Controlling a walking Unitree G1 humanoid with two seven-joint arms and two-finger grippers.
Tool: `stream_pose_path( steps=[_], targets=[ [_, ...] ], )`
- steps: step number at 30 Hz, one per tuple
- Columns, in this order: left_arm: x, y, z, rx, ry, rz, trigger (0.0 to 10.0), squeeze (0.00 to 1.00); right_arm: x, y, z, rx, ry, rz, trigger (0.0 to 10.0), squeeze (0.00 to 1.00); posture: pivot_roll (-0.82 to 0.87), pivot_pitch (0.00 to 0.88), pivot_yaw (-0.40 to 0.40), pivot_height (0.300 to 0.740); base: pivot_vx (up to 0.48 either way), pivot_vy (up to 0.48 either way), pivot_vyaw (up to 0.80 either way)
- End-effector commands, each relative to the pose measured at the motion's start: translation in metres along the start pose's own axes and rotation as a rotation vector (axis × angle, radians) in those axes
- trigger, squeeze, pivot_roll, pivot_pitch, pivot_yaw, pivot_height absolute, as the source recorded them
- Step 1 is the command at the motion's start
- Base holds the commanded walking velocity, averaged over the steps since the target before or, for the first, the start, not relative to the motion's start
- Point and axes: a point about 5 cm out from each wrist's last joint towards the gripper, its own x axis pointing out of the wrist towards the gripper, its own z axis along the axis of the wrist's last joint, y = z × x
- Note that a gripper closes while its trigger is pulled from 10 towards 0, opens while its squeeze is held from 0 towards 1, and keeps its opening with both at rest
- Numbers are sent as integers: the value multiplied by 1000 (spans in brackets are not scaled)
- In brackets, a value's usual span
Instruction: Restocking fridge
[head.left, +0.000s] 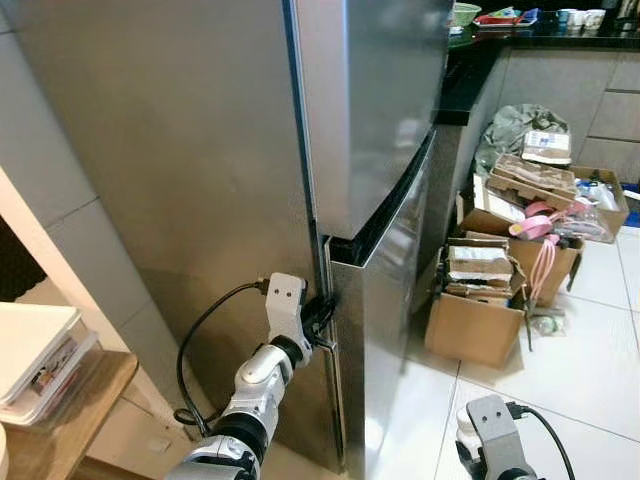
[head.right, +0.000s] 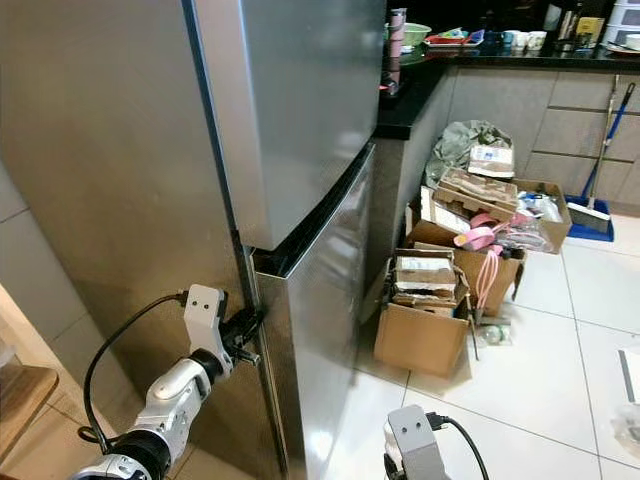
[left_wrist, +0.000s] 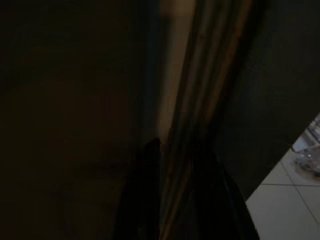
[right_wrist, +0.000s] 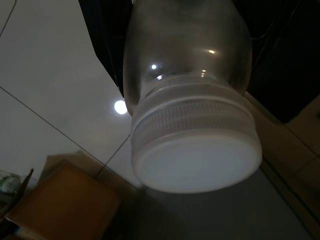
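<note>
The stainless fridge has its upper door (head.left: 380, 110) and lower door (head.left: 390, 330) both closed. My left gripper (head.left: 325, 322) is open at the lower door's left edge, just under the seam between the doors, with its black fingertips against the gap. In the left wrist view this is dark, with two fingers (left_wrist: 145, 200) either side of the door edge. My right arm (head.left: 492, 432) hangs low over the floor tiles. Its wrist view has a clear jar (right_wrist: 185, 55) with a white lid (right_wrist: 197, 160) held close to the camera, so the gripper is shut on it.
Open cardboard boxes (head.left: 480, 300) full of packaging crowd the floor to the right of the fridge, below a dark counter (head.left: 470, 80). A wooden table (head.left: 60, 420) with a white stack stands at my left. A blue dustpan (head.right: 595, 212) leans at the far right. White floor tiles (head.left: 570, 380) lie open ahead.
</note>
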Motion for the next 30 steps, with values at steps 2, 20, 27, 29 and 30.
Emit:
stream_pose_path(
  steps=[2,20,27,29,30],
  targets=[
    [4,-8,0,-7,-1,-39,10000,1000,-2,1,-2,2,-9,-1,10000,0,-109,69,64,740,0,0,0],
    [21,-98,-12,-58,35,-500,10000,1000,-9,12,-24,-7,78,67,10000,0,-116,55,72,740,0,0,0],
    [24,-157,-5,-105,4,-778,10000,1000,-20,19,-52,-49,213,136,10000,0,-118,56,75,740,0,0,0],
    [23,-161,-5,-103,4,-806,10000,1000,-22,21,-56,-52,228,151,10000,0,-120,56,77,740,0,0,0],
    [23,-161,-5,-109,3,-806,10000,1000,-22,21,-56,-51,227,151,10000,0,-120,57,78,740,0,0,0]
  ],
)
